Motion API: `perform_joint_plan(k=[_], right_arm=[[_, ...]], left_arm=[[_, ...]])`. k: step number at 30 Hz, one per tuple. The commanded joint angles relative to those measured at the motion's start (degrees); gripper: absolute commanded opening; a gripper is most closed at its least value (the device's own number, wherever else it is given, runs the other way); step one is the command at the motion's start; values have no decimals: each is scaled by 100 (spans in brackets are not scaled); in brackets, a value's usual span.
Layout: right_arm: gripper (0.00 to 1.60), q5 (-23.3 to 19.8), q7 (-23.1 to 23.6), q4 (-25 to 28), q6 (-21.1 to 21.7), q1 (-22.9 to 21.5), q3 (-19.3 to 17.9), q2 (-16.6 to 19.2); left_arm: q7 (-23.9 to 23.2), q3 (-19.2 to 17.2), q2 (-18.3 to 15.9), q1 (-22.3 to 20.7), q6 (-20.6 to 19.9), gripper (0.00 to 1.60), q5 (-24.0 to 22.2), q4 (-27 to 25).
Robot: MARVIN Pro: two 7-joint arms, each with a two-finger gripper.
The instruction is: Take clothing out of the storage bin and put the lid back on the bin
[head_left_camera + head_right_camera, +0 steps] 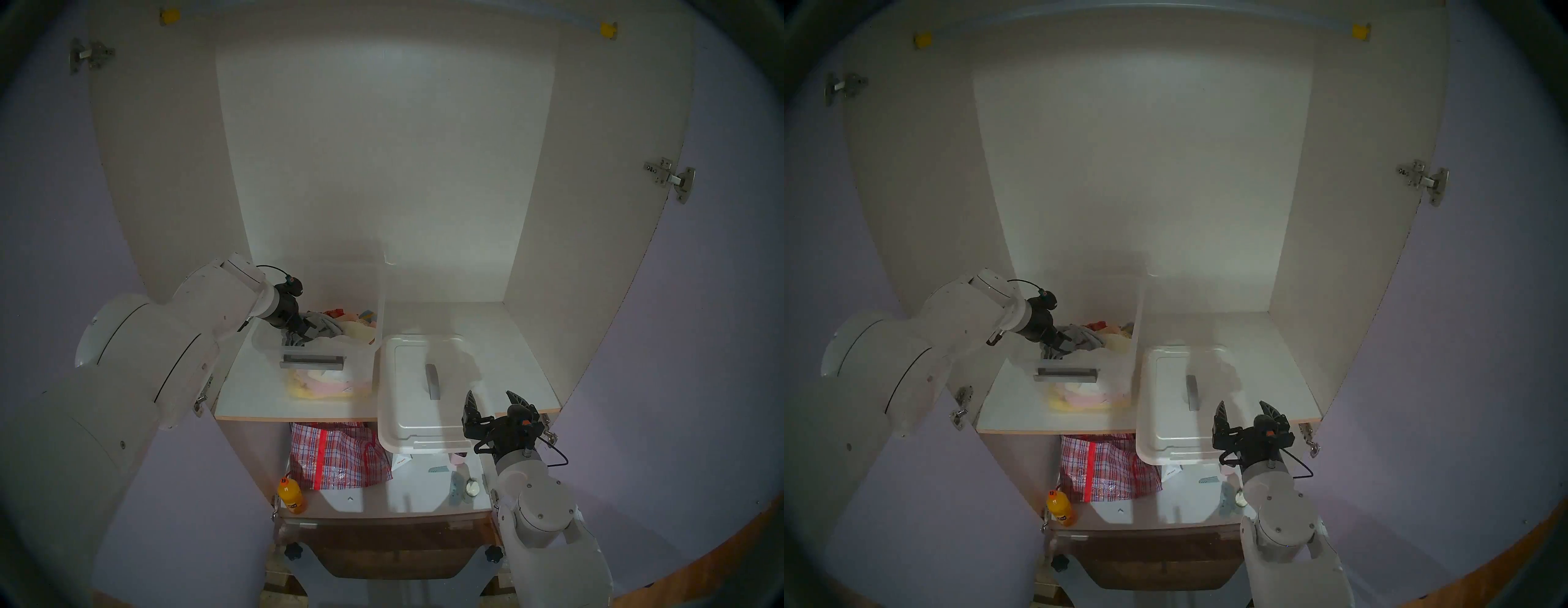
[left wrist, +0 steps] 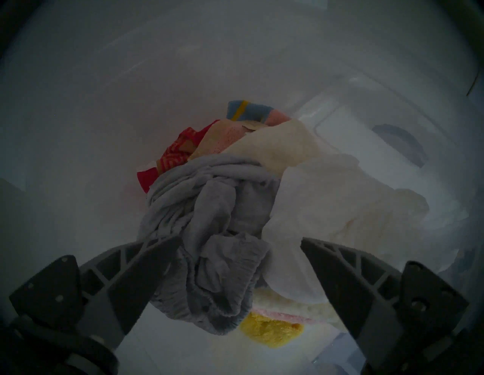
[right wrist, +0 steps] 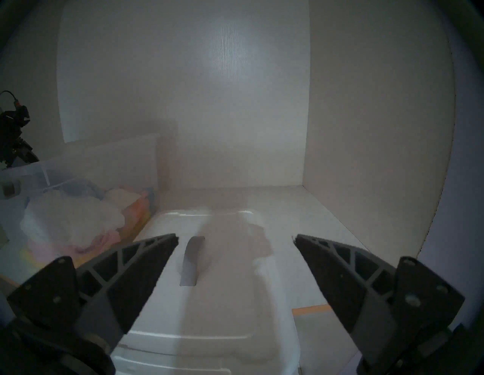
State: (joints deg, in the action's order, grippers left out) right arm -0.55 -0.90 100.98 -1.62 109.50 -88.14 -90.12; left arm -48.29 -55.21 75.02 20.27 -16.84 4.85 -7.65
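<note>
Currently spread wide and empty, the left gripper must shift right from the grey ruffled garment to pinch the white garment inside the storage bin.

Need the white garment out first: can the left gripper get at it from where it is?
Probably yes. The open left gripper is inside the lidless bin, the white garment uncovered beside its right finger; between the fingers lies the grey garment, so it must shift right.
</note>
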Motion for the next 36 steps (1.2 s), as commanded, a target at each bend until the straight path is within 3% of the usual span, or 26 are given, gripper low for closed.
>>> perform_joint_plan(k=[1, 10, 21, 22, 23, 24, 36], right_arm=[[160, 2, 2, 123, -37, -69, 8, -5], [160, 1, 2, 99, -37, -79, 8, -5], [160, -1, 3, 70, -39, -95, 7, -5], [160, -1, 3, 70, -39, -96, 7, -5], [160, -1, 3, 69, -39, -97, 7, -5], [160, -1, 3, 69, -40, -97, 7, -5], [160, 0, 3, 80, -43, -99, 8, -5]], left_arm=[[-72, -15, -13, -86, 13, 160, -15, -16], [-107, 45, 33, 61, 25, 160, 43, 14], [283, 343, -17, 225, 182, 160, 319, -9], [320, 371, -24, 216, 203, 30, 342, -21], [349, 384, -26, 205, 212, 30, 352, -27], [365, 407, -27, 194, 222, 0, 371, -34], [472, 460, 1, -81, 174, 0, 418, -101]])
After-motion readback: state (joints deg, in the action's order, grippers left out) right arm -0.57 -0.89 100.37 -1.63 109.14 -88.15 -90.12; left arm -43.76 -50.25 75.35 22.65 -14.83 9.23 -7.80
